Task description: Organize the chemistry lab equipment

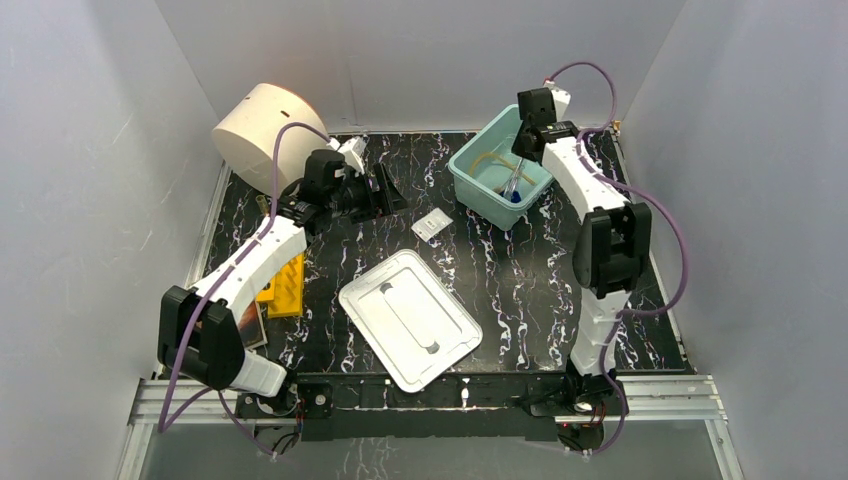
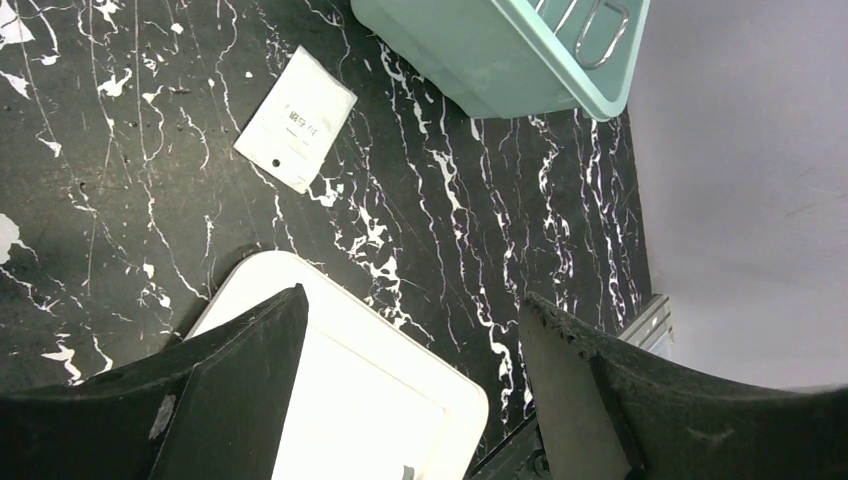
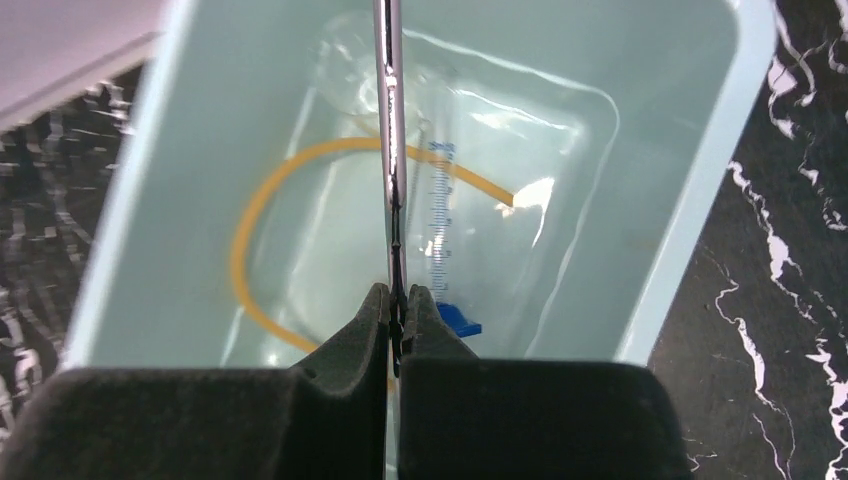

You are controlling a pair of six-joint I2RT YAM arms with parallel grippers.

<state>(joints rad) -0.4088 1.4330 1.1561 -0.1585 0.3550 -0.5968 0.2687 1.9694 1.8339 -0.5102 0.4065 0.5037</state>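
Note:
My right gripper (image 3: 399,292) is shut on thin metal tongs (image 3: 390,110) and holds them over the teal bin (image 1: 470,180). In the bin lie tan rubber tubing (image 3: 250,215), a clear graduated tube (image 3: 438,215) with a blue base (image 3: 458,320) and a clear flask (image 3: 345,65). A white packet (image 1: 431,226) lies on the table left of the bin; it also shows in the left wrist view (image 2: 296,119). My left gripper (image 2: 410,320) is open and empty, up above the table, looking down on the white lid (image 2: 350,400).
The bin's white lid (image 1: 410,318) lies flat at the table's middle front. A dark-covered book (image 1: 250,322) and a yellow object (image 1: 285,285) lie at the left under my left arm. A large cream cylinder (image 1: 258,130) lies at the back left.

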